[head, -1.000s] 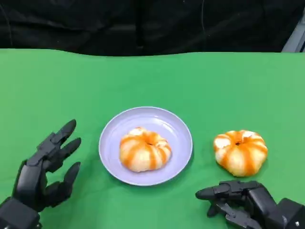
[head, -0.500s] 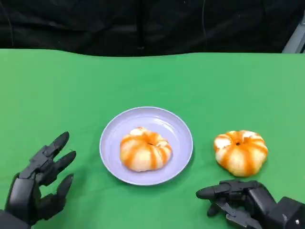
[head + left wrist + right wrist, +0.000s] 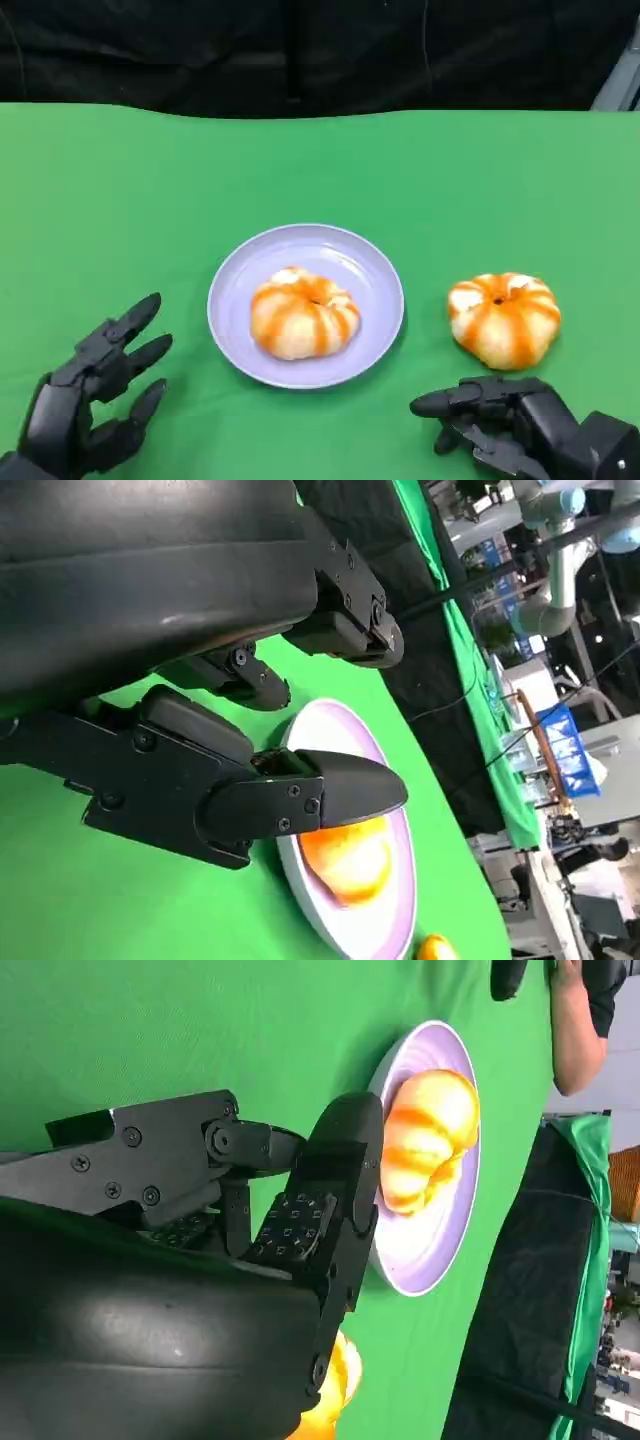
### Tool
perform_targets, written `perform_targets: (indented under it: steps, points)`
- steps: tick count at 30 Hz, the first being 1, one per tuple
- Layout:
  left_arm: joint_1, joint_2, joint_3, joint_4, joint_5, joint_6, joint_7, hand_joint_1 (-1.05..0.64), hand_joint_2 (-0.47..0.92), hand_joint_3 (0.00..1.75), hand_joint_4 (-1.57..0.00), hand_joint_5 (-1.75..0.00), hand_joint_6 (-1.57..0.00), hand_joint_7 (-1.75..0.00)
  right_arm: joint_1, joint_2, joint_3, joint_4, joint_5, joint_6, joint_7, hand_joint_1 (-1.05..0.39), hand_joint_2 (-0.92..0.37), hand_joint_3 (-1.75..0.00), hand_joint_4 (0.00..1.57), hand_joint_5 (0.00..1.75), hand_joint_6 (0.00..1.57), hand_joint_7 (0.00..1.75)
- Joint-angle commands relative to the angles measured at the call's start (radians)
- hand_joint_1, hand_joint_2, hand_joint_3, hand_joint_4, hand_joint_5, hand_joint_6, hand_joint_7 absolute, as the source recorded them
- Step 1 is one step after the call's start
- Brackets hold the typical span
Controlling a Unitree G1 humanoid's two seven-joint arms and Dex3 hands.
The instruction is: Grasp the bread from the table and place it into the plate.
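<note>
Green cloth covers the surface point(image 3: 480, 180), and behind it, along the top of the frame, hangs a dark black curtain point(image 3: 300, 50). Near the centre of the head view stands a pale lilac plate point(image 3: 232, 275), and one bread point(image 3: 303, 312) with orange stripes lies inside it, roughly in the middle of the plate. A second bread point(image 3: 505, 318) of the same kind lies on the green cloth at the right of the plate, apart from its rim. The left hand point(image 3: 90, 400) is in the lower left corner of the frame, its fingers spread apart and holding nothing, well to the left of the plate. The right hand point(image 3: 500, 420) is in the lower right corner, just below the second bread and not touching it; its fingers are loosely bent and point toward the left, with nothing between them. In the right wrist view, part of a person's arm point(image 3: 575, 1030) shows near the upper right corner, beyond the plate.
</note>
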Motion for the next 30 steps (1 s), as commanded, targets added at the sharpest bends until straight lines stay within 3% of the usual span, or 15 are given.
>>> perform_targets:
  steps: [1, 5, 15, 16, 17, 19, 21, 23, 24, 30]
  points:
    - [0.007, 0.007, 0.007, 0.014, 0.004, -0.01, 0.018, -0.13, 0.92, 0.25, -0.7, -0.03, -0.58, -0.03, 0.01, -0.02, -0.004, 0.002, -0.018, 0.02, -0.009, -0.07, -0.92, -0.37, 0.76, 1.17, 1.17, 0.15]
    - [0.003, 0.007, 0.005, 0.024, 0.036, -0.024, 0.058, 0.07, 0.86, 0.51, -0.9, -0.05, -0.82, -0.03, 0.004, -0.019, -0.01, 0.009, -0.013, 0.022, -0.005, -0.07, -0.92, -0.36, 0.78, 1.18, 1.18, 0.15]
    - [0.003, 0.014, -0.003, 0.026, 0.072, -0.03, 0.089, 0.09, 0.76, 0.69, -1.05, -0.08, -1.01, -0.04, 0.005, -0.017, -0.012, 0.009, -0.011, 0.021, -0.004, -0.07, -0.92, -0.35, 0.77, 1.19, 1.18, 0.15]
    - [0.004, 0.016, -0.005, 0.024, 0.08, -0.027, 0.096, 0.09, 0.74, 0.75, -1.15, -0.29, -1.16, -0.15, 0.006, -0.016, -0.012, 0.01, -0.009, 0.02, -0.002, -0.07, -0.92, -0.35, 0.77, 1.19, 1.18, 0.15]
    - [0.004, 0.018, -0.007, 0.023, 0.087, -0.025, 0.103, 0.09, 0.71, 0.82, -1.03, -0.75, -1.21, -0.3, 0.006, -0.015, -0.012, 0.011, -0.008, 0.019, -0.001, -0.07, -0.92, -0.35, 0.77, 1.19, 1.17, 0.15]
    - [0.005, 0.019, -0.009, 0.023, 0.094, -0.024, 0.111, 0.09, 0.69, 0.86, -0.93, -1.05, -1.21, -0.44, 0.006, -0.015, -0.012, 0.012, -0.007, 0.018, 0.0, -0.06, -0.92, -0.36, 0.77, 1.19, 1.17, 0.15]
    - [0.007, 0.024, -0.02, 0.019, 0.108, -0.031, 0.109, 0.09, 0.68, 0.87, -0.91, -1.12, -1.2, -0.48, 0.007, -0.015, -0.012, 0.008, -0.009, 0.02, -0.003, -0.06, -0.92, -0.36, 0.77, 1.2, 1.17, 0.15]
    - [0.011, 0.033, -0.039, 0.017, 0.124, -0.048, 0.094, 0.11, 0.51, 1.17, -0.92, -1.36, -1.06, -0.99, 0.008, -0.017, -0.011, 0.006, -0.013, 0.02, -0.007, -0.06, -0.92, -0.36, 0.77, 1.2, 1.18, 0.15]
    - [0.012, 0.037, -0.046, 0.018, 0.131, -0.056, 0.091, 0.11, 0.49, 1.21, -0.92, -1.39, -1.03, -1.08, 0.008, -0.017, -0.012, 0.005, -0.013, 0.02, -0.008, -0.06, -0.92, -0.36, 0.77, 1.2, 1.18, 0.15]
    - [0.015, 0.048, -0.083, 0.016, 0.146, -0.078, 0.079, 0.11, 0.46, 1.26, -0.93, -1.41, -0.99, -1.19, 0.007, -0.017, -0.012, 0.003, -0.008, 0.026, -0.002, -0.06, -0.92, -0.35, 0.76, 1.21, 1.18, 0.15]
